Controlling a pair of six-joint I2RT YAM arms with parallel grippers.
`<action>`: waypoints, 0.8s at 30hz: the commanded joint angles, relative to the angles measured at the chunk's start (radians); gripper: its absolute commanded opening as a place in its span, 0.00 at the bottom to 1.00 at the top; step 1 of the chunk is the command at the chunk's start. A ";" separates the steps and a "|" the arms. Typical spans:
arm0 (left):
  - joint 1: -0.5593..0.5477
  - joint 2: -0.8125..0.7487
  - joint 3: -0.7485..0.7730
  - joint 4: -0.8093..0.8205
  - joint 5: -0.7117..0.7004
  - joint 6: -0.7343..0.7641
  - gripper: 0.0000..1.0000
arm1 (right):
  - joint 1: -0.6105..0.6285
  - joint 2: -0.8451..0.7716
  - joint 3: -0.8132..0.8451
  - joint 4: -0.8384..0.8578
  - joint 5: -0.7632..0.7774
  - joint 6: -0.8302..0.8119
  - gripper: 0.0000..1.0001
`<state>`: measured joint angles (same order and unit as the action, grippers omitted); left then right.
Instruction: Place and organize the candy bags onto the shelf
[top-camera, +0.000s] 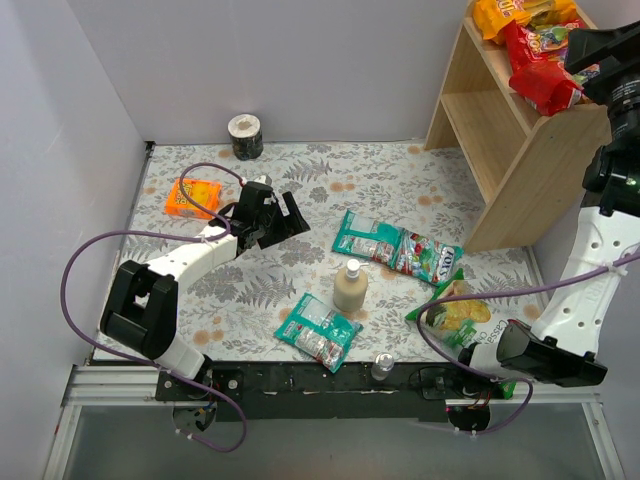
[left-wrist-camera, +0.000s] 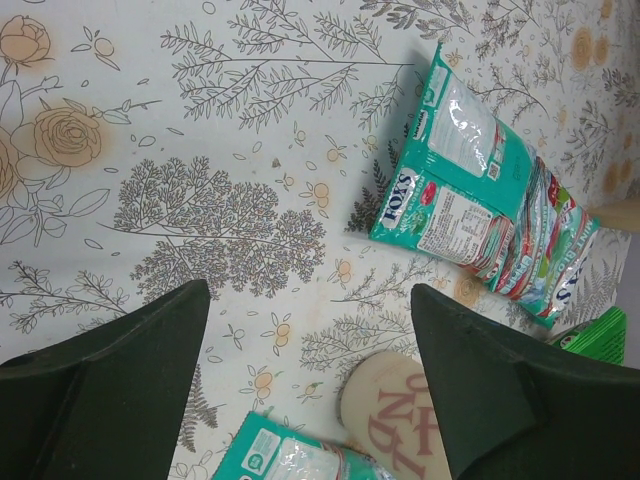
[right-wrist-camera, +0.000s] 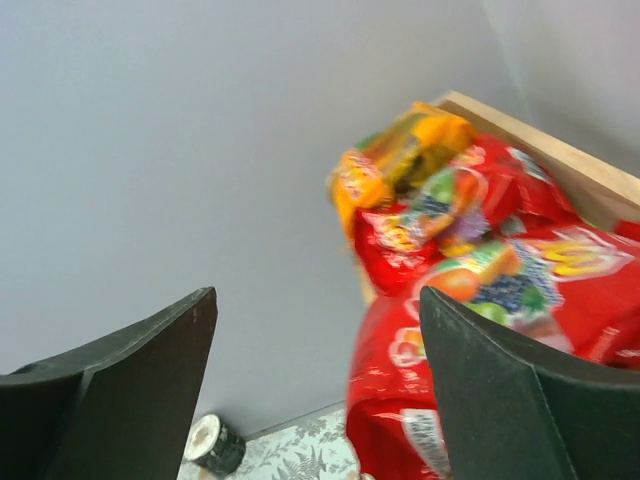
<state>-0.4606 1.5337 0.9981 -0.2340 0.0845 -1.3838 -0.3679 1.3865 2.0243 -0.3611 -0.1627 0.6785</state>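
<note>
Counting three of six done: orange-yellow bag (top-camera: 500, 14) and two red bags (top-camera: 540, 80) atop the shelf (top-camera: 530, 170). Leaves three teal bags (top-camera: 318, 333) flat on the bench (top-camera: 400, 180). Gaping wide with nothing held at left fingers (left-wrist-camera: 110, 390) and right fingers (right-wrist-camera: 120, 380).

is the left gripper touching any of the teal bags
Apart. Top view shows bare tablecloth between the left gripper and the nearest teal bag.
</note>
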 joint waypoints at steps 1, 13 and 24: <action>-0.004 -0.033 0.019 0.001 -0.014 0.011 0.82 | 0.003 -0.069 -0.078 0.324 -0.260 -0.050 0.90; -0.004 -0.063 0.020 -0.007 -0.028 0.006 0.89 | 0.490 0.144 0.074 0.117 -0.308 -0.336 0.95; -0.004 -0.112 -0.007 -0.022 -0.072 0.000 0.98 | 0.715 0.232 -0.240 -0.033 -0.060 -0.562 0.96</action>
<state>-0.4606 1.4826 0.9977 -0.2375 0.0483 -1.3846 0.3336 1.6096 1.8877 -0.3466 -0.3340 0.2192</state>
